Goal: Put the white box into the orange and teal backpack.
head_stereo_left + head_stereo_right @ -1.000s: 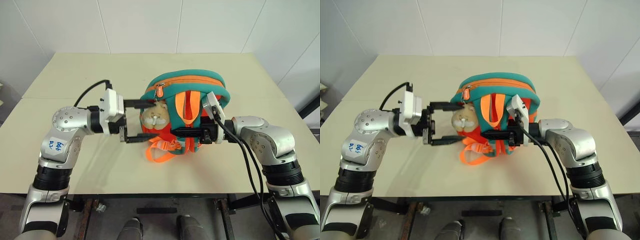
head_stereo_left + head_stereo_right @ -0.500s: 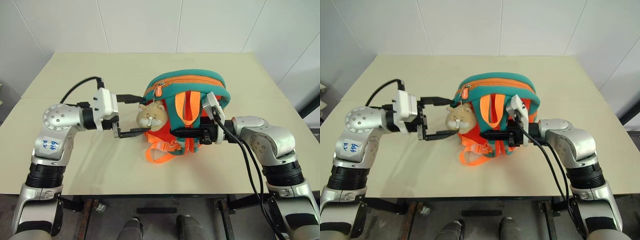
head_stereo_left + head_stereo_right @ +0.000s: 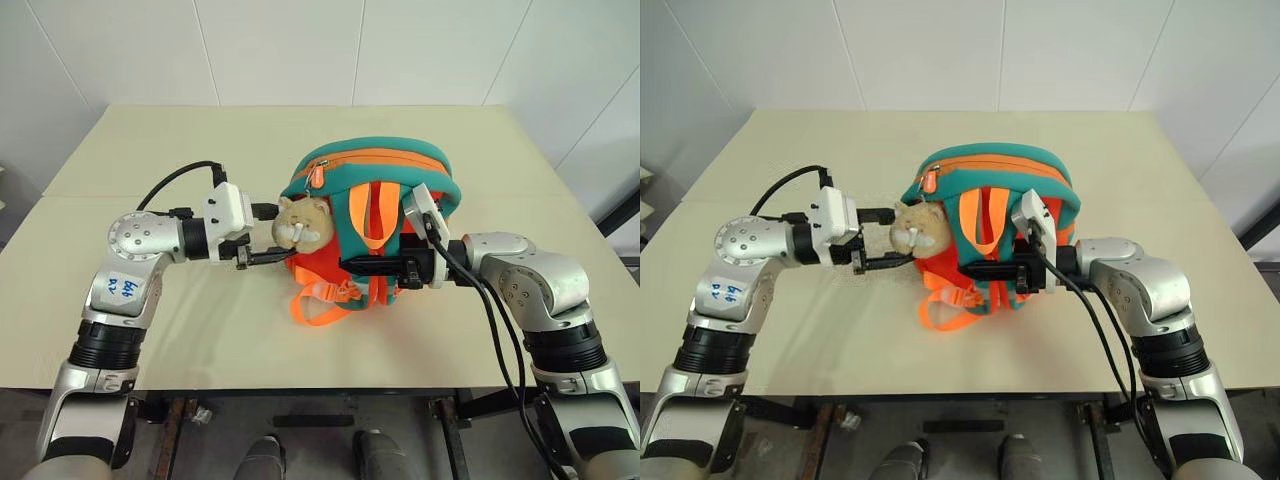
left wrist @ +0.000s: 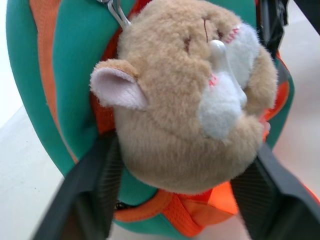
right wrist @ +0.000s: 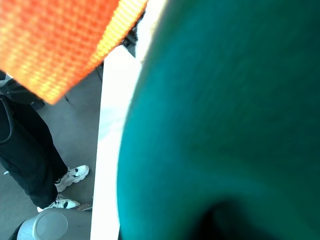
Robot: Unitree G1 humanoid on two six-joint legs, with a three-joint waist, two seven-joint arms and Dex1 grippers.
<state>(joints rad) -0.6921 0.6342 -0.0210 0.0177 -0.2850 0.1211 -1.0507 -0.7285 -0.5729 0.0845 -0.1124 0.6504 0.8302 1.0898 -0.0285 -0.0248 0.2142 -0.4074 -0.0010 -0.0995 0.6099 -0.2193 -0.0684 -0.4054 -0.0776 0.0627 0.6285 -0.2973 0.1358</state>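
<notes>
The left end effector point(image 3: 268, 234) pinches the plush toy point(image 4: 195, 105) at nine o'clock of the orange and teal backpack point(image 3: 395, 170), mid-table point(image 3: 150, 160); the right end effector point(image 3: 352, 265), pressed together, grips its strap point(image 3: 376, 215).

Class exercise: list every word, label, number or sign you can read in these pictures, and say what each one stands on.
One text shows: a small white sticker on the left arm, with blue handwritten marks, roughly three digits, too small and slanted to read for sure.
The orange and teal backpack, its plush toy and the table carry no readable text.
</notes>
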